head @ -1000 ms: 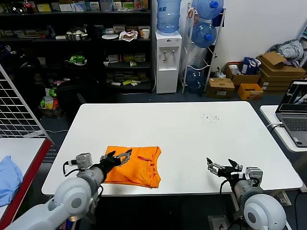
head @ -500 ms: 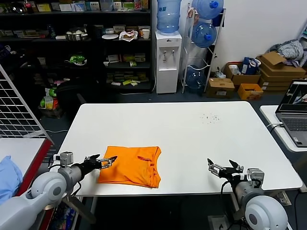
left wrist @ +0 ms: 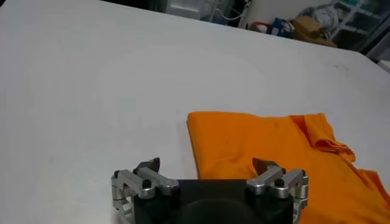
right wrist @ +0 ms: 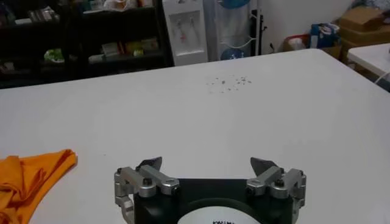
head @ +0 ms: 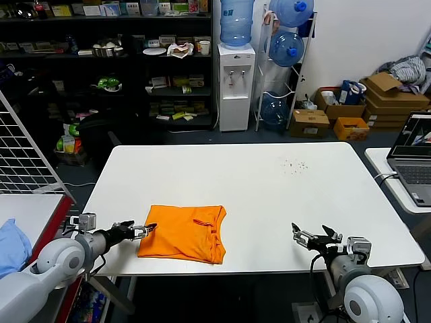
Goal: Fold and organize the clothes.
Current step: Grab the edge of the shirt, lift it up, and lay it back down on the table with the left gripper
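- Left gripper (head: 140, 231) has drawn back off the orange T-shirt (head: 183, 233), jaws wide, empty.
- Right gripper (head: 315, 237) idle, wide.
- Shirt looks soft and limp: pinch a folded edge.

Bright orange shirt (head: 182, 233), plain on this side, on a white surface (head: 269, 195) with dark specks (head: 294, 165), perhaps crumbs.

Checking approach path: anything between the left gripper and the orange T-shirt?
Nothing visible. The left gripper hangs open at the left edge of the folded orange T-shirt, with one fingertip already over the cloth. The right gripper waits open, far off.
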